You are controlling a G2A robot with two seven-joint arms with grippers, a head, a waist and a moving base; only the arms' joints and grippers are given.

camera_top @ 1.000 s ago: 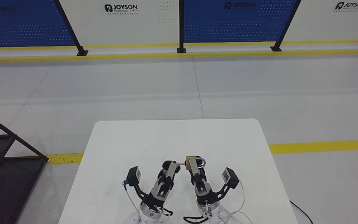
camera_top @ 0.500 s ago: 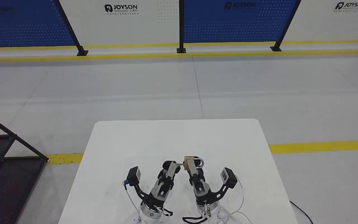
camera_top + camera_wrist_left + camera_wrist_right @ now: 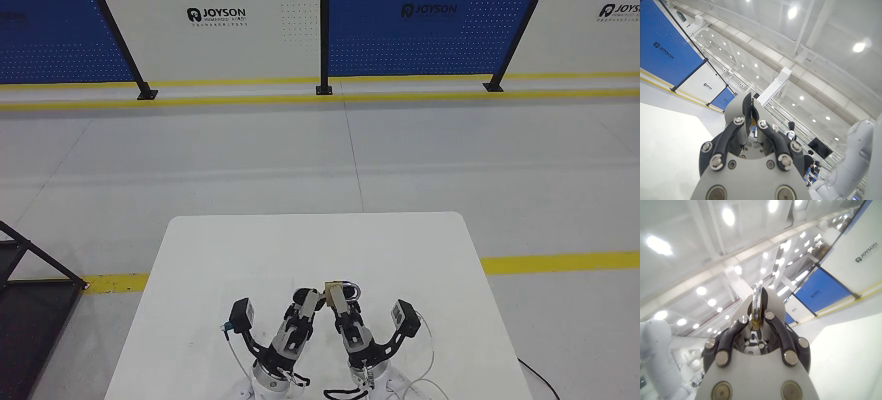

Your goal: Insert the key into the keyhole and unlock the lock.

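Observation:
Both arms are held up over the near half of the white table (image 3: pixel 400 250), fingers pointing away from me. My right gripper (image 3: pixel 340 303) is shut on the padlock (image 3: pixel 335 291), a brass body with a silver shackle (image 3: pixel 352 288). In the right wrist view the padlock (image 3: pixel 755 315) sits clamped between the pads, shackle (image 3: pixel 757 294) outward. My left gripper (image 3: pixel 310 299) stands just beside the lock, almost touching it. It is shut on a small brass key (image 3: pixel 753 122), which is mostly hidden between the black pads (image 3: pixel 746 109). The keyhole is hidden.
The table edge (image 3: pixel 696 118) and floor lie far below the grippers. Blue and white barrier panels (image 3: pixel 420 40) stand well behind the table. A black frame (image 3: pixel 30 265) stands at the table's left.
The right gripper has carried the padlock a little leftward, and the left gripper has edged right. The gap between key hand and lock has closed.

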